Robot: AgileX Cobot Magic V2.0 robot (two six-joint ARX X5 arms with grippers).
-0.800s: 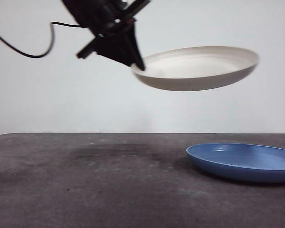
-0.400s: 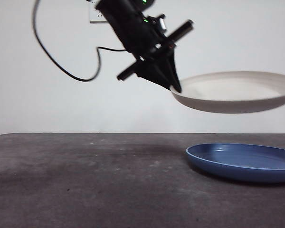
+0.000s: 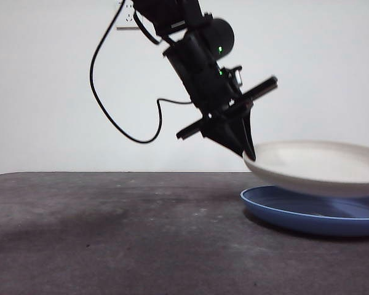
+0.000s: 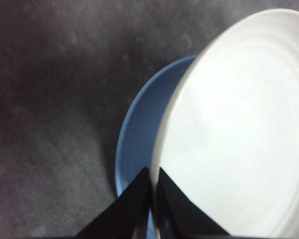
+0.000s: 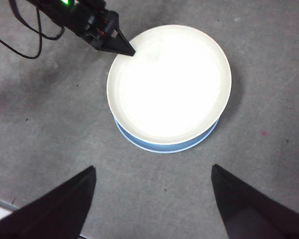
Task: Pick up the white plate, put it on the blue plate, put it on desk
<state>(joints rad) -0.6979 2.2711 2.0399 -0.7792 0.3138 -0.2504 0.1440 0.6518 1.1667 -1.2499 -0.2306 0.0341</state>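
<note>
The desk (image 3: pixel 111 246) is lying bare in front. Farther back, the left gripper (image 3: pixel 248 153) is pinching the white plate (image 3: pixel 320 167) by its rim — holding it tilted, just above the blue plate (image 3: pixel 307 215). The right gripper (image 5: pixel 152 199) is waiting high up, jaws spread wide.

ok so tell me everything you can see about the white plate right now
The white plate is a wide, shallow round dish, matte cream-white and plain, with a low curved rim. It looks unbroken and empty. The left claw pinches its rim at one edge, jaws shut on it. It hangs roughly level, slightly tilted, right over the blue plate, covering most of it from above. In the front view it sits very close above the blue one; whether they touch cannot be told.
</note>
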